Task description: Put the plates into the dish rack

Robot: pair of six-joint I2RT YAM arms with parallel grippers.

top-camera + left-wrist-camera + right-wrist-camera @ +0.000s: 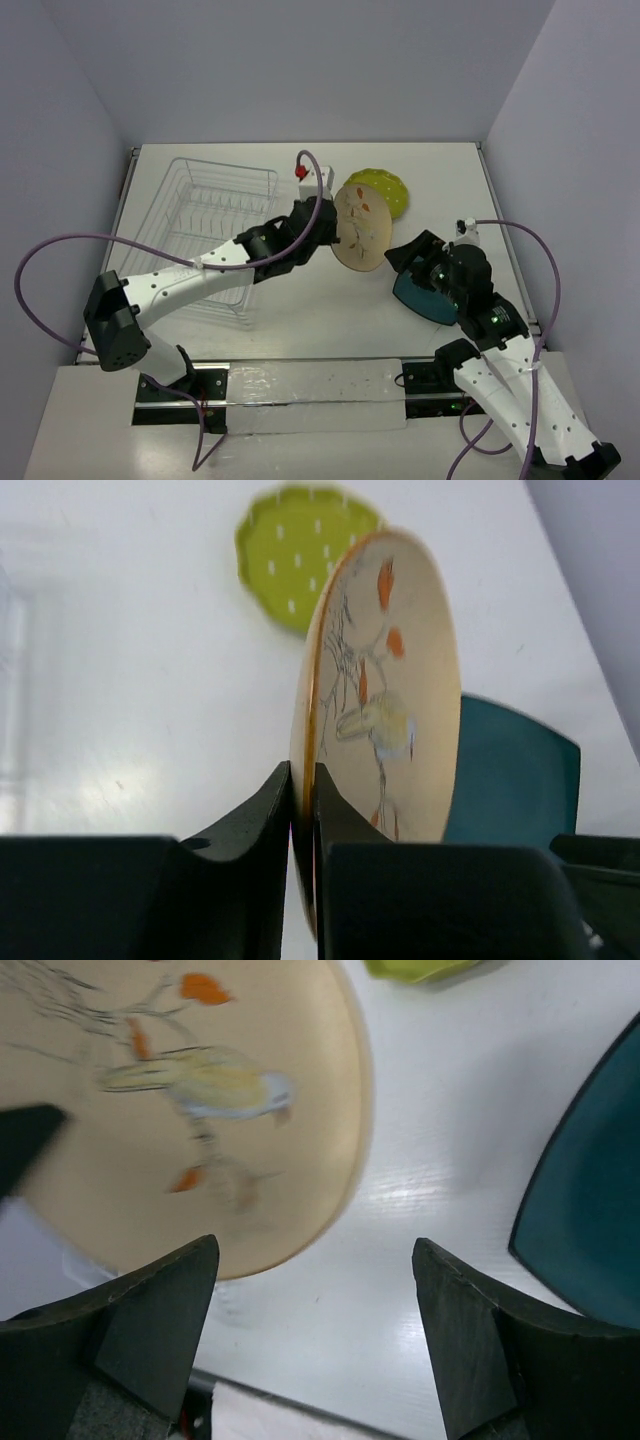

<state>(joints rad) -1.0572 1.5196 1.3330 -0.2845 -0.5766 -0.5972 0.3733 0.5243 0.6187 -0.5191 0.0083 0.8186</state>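
Beside wire rack [222, 164] | left hand [303, 780] pinches rim of round cream plate [385, 690] | right hand [315, 1250] agape, empty

The round plate [362, 232] stands on edge, its left rim between the fingers of the left gripper [303, 780]. Ahead of that gripper and a little to its right, the scalloped plate [300, 555] lies on the table [330, 320]. The square plate [515, 780] sits to the gripper's right, in front of the round plate. The dish rack [215, 200] stands on the table off the gripper's left side. The right gripper [315, 1260] hangs over the table, with the round plate to its left, the square plate to its right and the scalloped plate ahead.
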